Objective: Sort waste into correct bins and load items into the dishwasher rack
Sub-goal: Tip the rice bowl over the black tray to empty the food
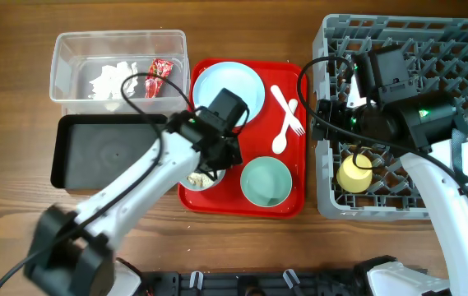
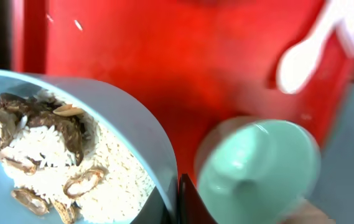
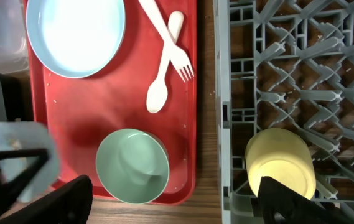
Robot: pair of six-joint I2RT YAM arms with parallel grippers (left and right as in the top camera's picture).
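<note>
Two bowls (image 1: 266, 182), one plate (image 1: 229, 89), one cup (image 1: 354, 174)

Overhead: bright, even, diffuse light. Soft shadows under the arms on the counter (image 1: 20, 99). Left arm (image 1: 61, 247) is blurred at its base.
Left wrist: very close. Food bowl (image 2: 145, 143) fairly sharp, spoon (image 2: 301, 59) and empty bowl (image 2: 257, 168) blurred, red tray (image 2: 164, 62) oversaturated.
Right wrist: rack (image 3: 288, 62) and cup (image 3: 282, 165) crisp, plate (image 3: 74, 31) washed out at centre, ghosted blur at the left edge.
</note>
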